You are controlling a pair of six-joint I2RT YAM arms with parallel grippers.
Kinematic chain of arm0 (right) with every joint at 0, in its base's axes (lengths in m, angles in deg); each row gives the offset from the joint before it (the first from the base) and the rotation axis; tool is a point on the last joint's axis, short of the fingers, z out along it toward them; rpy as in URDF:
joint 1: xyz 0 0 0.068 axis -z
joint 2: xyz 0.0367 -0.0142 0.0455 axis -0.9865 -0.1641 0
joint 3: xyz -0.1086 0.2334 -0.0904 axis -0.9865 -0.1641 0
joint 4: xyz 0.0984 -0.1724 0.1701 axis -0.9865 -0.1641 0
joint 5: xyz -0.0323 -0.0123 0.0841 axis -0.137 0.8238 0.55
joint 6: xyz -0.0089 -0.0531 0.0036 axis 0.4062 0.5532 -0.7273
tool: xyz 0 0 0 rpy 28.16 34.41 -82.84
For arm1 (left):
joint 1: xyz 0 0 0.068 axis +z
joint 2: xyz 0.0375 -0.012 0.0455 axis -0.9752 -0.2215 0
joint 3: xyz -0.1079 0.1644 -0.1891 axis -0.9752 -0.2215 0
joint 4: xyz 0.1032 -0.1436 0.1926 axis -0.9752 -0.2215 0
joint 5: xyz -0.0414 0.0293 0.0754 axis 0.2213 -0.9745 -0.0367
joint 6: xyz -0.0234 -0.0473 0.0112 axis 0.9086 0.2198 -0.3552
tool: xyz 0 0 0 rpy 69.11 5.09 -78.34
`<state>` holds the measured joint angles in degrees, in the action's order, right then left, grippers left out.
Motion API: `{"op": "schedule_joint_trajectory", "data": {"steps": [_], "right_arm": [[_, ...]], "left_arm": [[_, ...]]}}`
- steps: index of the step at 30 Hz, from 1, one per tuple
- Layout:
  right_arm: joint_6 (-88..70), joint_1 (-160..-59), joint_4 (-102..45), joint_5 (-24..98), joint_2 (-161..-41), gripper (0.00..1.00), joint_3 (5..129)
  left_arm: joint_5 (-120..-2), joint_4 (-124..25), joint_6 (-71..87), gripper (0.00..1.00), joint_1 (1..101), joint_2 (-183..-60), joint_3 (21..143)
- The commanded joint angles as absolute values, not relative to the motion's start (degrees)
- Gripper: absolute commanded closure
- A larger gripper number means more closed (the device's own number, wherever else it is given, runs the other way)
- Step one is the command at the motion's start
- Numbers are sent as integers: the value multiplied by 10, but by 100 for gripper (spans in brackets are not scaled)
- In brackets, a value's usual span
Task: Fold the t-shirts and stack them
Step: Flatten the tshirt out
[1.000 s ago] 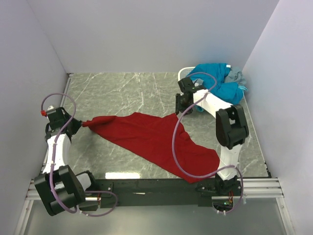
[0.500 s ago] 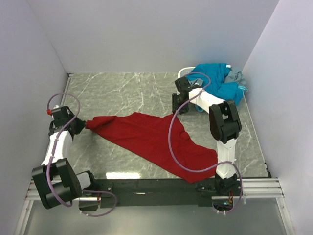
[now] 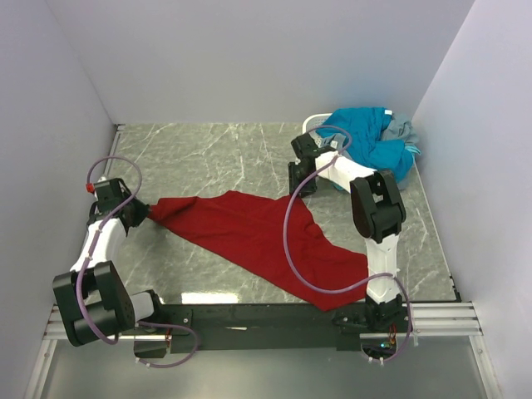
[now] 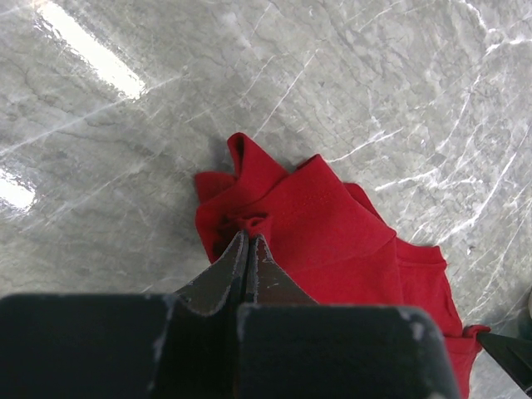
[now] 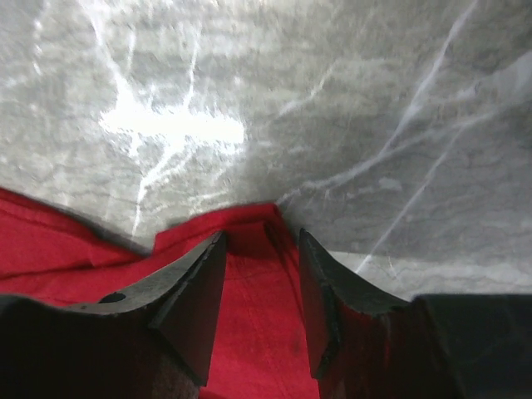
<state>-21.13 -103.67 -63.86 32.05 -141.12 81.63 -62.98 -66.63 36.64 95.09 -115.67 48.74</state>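
The left pincer pinches a bunched corner of the red t-shirt — the cloth spreads ahead of its tips over the tabletop. The right pincer stands spread, the shirt's edge lying between its jaws.

- T-shirts: three can be told apart. There is one dark red t-shirt, one teal-blue t-shirt and one grey t-shirt (the last two are bunched in one heap, so anything under them cannot be counted).
- Baskets: one white basket, with only part of its rim showing.
- Arms: two, the left arm and the right arm.
- Grippers: two, the left gripper and the right gripper, each with two fingers.
- Purple cables: two, the left cable and the right cable.
- Tables: one marbled grey table.
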Motion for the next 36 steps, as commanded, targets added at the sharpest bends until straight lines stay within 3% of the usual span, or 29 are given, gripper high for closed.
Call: {"op": "schedule_joint_trajectory", "data": {"steps": [1,5,9,10,19,29,36], "right_arm": [[-207,-1041,-630,318,-1423,53,832],[-204,-1041,-634,329,-1432,64,841],[-205,-1040,-643,337,-1416,98,846],[-206,-1039,-645,337,-1409,100,849],[-226,-999,-712,357,-1280,100,952],[-229,-989,-841,276,-1206,100,1273],[-211,-988,-735,267,-1052,100,1213]], "left_arm": [[-640,-650,362,100,947,-1156,509],[-643,-650,361,100,948,-1156,509],[-652,-649,365,100,948,-1163,519],[-655,-647,367,99,948,-1166,522],[-706,-636,410,100,904,-1233,671],[-742,-629,428,99,899,-1202,928],[-758,-571,394,99,900,-1118,995]]}}
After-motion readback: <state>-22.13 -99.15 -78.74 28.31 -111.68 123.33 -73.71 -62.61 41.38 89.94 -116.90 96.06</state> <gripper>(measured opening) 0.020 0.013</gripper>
